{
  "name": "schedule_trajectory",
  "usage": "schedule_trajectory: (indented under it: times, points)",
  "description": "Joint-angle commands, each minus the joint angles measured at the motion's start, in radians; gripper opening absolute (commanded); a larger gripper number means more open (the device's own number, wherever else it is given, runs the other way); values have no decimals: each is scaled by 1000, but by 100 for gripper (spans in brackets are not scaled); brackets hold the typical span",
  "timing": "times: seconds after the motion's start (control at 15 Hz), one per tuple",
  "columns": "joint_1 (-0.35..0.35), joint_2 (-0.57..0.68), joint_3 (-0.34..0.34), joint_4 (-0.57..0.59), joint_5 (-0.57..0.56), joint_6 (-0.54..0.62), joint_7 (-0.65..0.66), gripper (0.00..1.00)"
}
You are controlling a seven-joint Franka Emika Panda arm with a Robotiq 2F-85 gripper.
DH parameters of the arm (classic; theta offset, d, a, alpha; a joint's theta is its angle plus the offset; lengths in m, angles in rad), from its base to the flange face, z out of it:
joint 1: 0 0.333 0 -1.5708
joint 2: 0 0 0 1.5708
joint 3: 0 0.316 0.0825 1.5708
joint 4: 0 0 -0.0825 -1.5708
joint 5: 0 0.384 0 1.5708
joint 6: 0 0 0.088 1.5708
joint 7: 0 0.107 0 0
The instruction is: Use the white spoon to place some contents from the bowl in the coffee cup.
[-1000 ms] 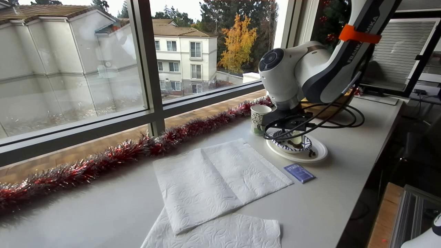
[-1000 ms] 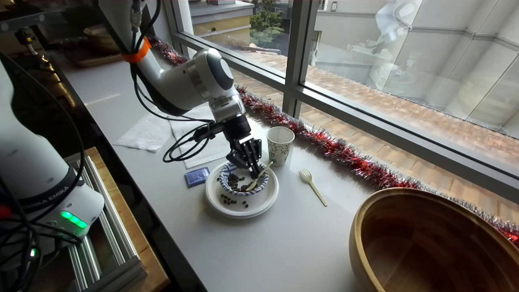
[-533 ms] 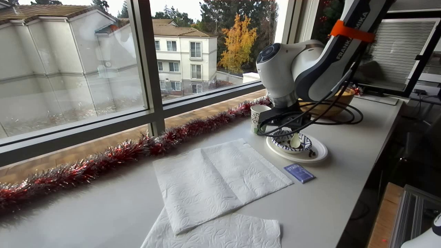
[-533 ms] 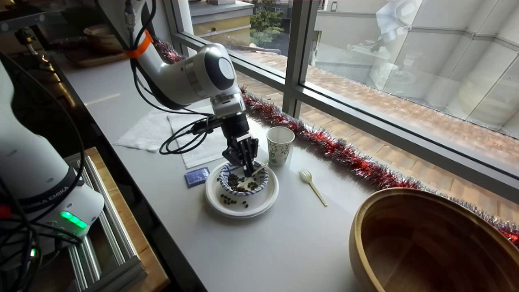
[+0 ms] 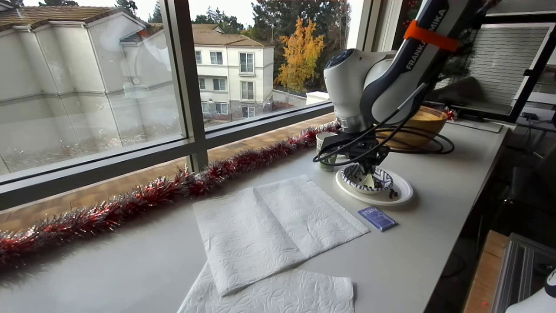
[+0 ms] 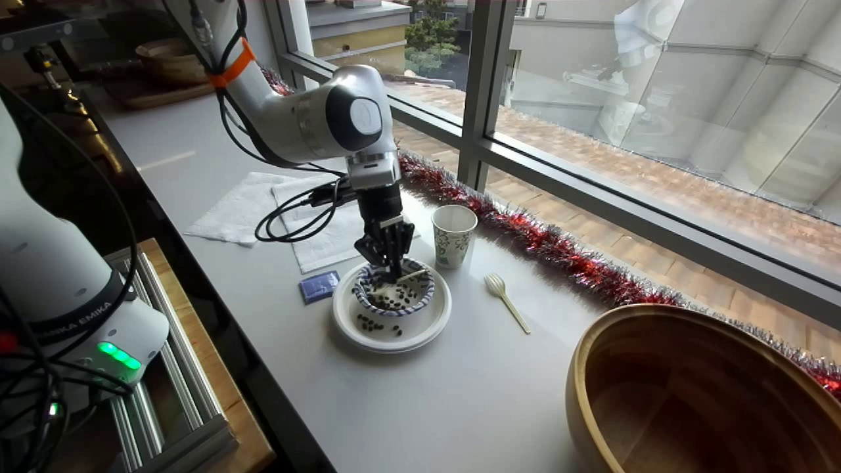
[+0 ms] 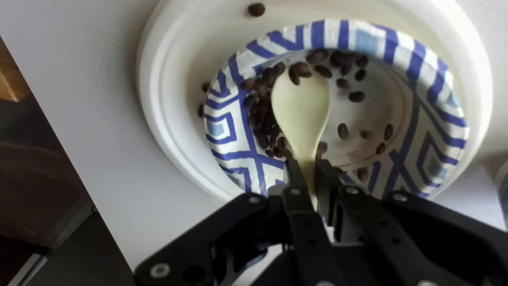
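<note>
1. The jaws clamp the white spoon; its smooth, cream head lies inside the blue-patterned bowl, dark beans overlapping the tip.
2. In an exterior view, the handle slants less steeply than one second earlier.
3. Lettering on the blue packet, lying on the worktop, begins "STA".
4. The arm reads "FRANKA" and "MIKA".

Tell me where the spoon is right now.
In the wrist view, the spoon is pinched in the gripper, its head inside the bowl, left of centre, beside a pile of beans.
</note>
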State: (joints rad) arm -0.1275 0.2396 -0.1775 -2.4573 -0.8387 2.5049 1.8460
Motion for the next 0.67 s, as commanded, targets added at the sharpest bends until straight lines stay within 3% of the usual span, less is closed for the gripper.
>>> schedule_trajectory:
  times: [0.0, 0.6]
  points:
    - [-12, 9, 4, -12, 136, 58, -90, 3]
    - [-24, 34, -21, 9, 493, 85, -357, 3]
